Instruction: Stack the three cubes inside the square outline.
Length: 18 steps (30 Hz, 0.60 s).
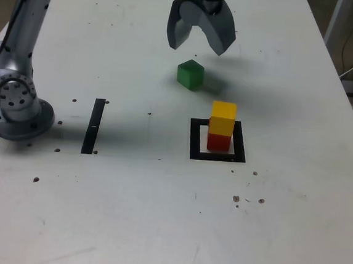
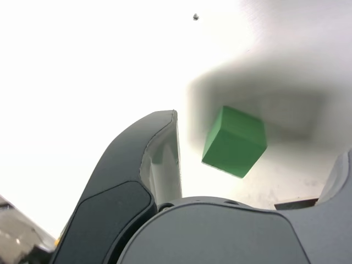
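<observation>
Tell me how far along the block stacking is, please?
Two of three are done: the yellow cube sits on the red cube inside the square outline. Nothing is in hand; the gripper hangs open near the green cube, which lies on the table. Left: put green on top.

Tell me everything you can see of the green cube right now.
The green cube is a small, plain, matte block with no visible markings. It sits on the white table, outside the black square outline, turned corner-forward in the exterior view. The open hand hangs above it, not touching; nothing but the table touches it.
</observation>
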Motion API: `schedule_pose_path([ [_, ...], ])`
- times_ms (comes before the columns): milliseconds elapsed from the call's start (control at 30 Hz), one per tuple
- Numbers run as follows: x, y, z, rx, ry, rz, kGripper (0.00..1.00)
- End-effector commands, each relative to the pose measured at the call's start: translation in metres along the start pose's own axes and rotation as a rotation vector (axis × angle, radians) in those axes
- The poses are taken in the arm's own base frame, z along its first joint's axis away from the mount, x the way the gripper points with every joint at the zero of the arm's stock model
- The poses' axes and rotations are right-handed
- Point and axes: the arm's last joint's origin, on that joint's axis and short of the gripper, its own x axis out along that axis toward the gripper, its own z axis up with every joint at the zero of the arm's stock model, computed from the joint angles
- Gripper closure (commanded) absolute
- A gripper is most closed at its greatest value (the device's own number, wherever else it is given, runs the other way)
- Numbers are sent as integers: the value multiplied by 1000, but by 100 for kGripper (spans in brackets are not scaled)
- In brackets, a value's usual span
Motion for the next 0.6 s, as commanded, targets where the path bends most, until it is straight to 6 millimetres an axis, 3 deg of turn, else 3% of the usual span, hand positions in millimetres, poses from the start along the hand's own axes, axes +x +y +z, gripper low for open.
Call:
schedule_pose_path([
  [0,-3,-2,-2,12,-10,15,1],
  [567,2,-8,-5,60,3,38,1],
])
